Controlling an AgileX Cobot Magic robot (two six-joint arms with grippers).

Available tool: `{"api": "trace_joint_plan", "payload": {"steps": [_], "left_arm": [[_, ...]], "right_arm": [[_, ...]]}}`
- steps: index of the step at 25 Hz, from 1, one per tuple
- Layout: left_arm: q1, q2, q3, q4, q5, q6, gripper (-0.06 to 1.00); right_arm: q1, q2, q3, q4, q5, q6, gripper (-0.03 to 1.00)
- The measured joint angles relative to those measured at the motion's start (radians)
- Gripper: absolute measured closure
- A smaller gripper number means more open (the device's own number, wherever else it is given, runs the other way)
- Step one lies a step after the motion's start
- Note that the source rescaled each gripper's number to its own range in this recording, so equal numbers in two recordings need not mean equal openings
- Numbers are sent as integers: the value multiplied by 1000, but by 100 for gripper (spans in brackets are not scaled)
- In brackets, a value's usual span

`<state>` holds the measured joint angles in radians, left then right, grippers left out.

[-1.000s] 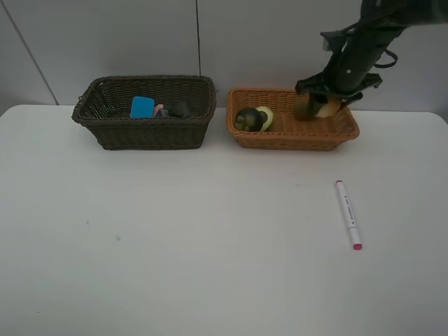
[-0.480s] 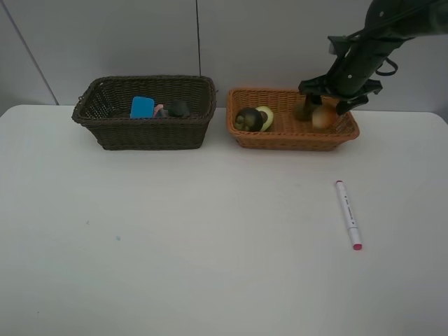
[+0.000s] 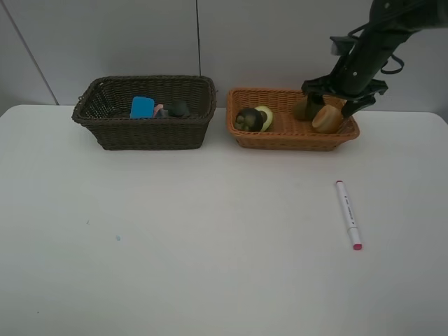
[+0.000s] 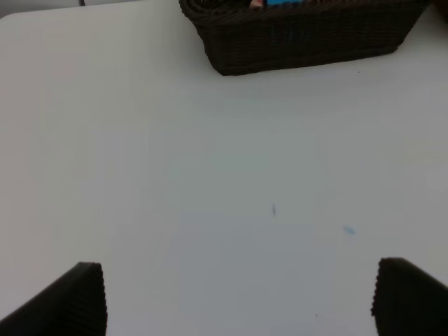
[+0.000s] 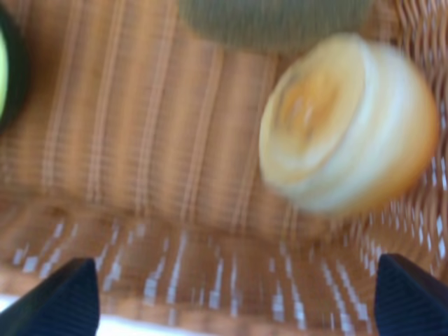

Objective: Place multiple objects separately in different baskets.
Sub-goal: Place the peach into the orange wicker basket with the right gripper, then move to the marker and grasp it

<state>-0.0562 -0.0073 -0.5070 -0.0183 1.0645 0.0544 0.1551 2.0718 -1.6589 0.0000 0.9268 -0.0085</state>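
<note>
Released since the earlier frame, the bread roll now lies in the tan basket (image 3: 290, 138), directly under the right tool (image 3: 339, 103), whose jaws stand apart and empty.

Table (image 3: 210, 238): carries both baskets. Dark basket (image 3: 143, 129): far from the right tool, holding the eraser (image 3: 142, 107).

Marker (image 3: 348, 213): alone on the table, toward the camera from the right tool, long axis running roughly away from the camera. Right arm judged nearer.

Left tool (image 4: 238, 297): jaws apart, empty.
</note>
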Motion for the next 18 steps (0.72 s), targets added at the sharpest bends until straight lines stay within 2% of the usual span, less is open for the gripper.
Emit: {"api": "trace_joint_plan", "payload": {"steps": [5, 7, 12, 16, 18], "left_arm": [[0, 0, 0, 0, 0, 0, 2], [0, 0, 0, 0, 0, 0, 2], [0, 0, 0, 0, 0, 1, 2], [0, 0, 0, 0, 0, 1, 2], [0, 0, 0, 0, 0, 3, 2]], "right_arm": [[0, -88, 0, 0, 226, 0, -2], [0, -108, 0, 0, 273, 9, -2], [1, -158, 88, 20, 281, 23, -2], [1, -200, 277, 21, 276, 26, -2], [1, -207, 364, 30, 223, 26, -2]]}}
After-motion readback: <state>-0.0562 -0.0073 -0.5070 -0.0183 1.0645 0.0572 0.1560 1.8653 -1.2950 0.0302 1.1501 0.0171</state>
